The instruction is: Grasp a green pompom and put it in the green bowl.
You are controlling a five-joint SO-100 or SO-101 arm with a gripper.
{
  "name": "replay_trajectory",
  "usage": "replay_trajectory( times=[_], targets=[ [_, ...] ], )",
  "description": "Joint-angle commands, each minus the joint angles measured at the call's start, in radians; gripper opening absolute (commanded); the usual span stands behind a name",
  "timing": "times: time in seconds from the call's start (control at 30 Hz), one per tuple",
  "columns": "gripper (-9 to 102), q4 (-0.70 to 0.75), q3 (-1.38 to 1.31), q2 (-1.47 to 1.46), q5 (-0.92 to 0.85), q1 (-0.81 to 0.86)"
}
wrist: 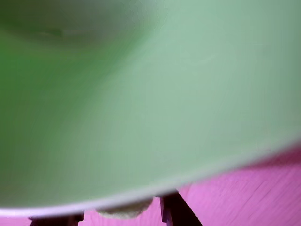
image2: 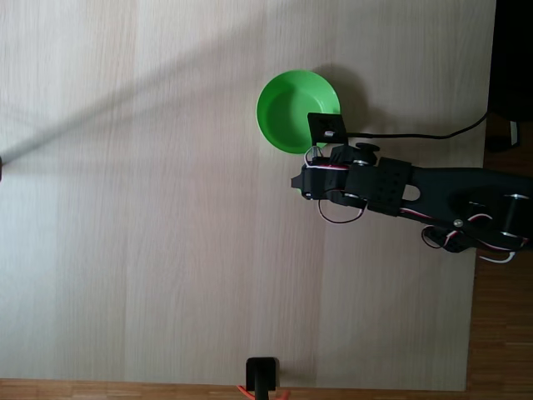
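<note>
One green pompom [wrist: 126, 210] shows in the wrist view as a pale fuzzy edge at the bottom, sitting between my two dark fingers [wrist: 176, 212], so I judge my gripper [wrist: 113, 217] is open around it, though most of the ball is hidden behind the bowl's rim. Directly beyond it, the green bowl [wrist: 141, 117] fills the wrist view with its smooth, blurred wall, very close to the camera. In the fixed view, the green bowl [image2: 283, 108] stands on the wooden table [image2: 150, 208], and my gripper end overlaps its lower right rim. Step in hand, by my judgement: grasp, with the ball still on the table beside the bowl. Next move calls for closing the fingers on the ball, then lifting it. Bowl contents: the visible interior appears empty in the fixed view; the part under my gripper is hidden.
</note>
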Motion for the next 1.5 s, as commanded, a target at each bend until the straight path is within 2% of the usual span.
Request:
replay_trajectory(
  times=[0.0,0.4,0.73,1.17,1.47],
  targets=[
    [16,-0.006,-0.029,0.005,-0.006,-0.011],
    [16,-0.006,-0.029,0.005,-0.006,-0.011],
    [4,-0.006,-0.035,0.012,0.0,0.002],
    [3,0.012,-0.075,0.133,-0.005,0.002],
    [3,0.213,-0.272,0.222,-0.008,0.009]
  ],
)
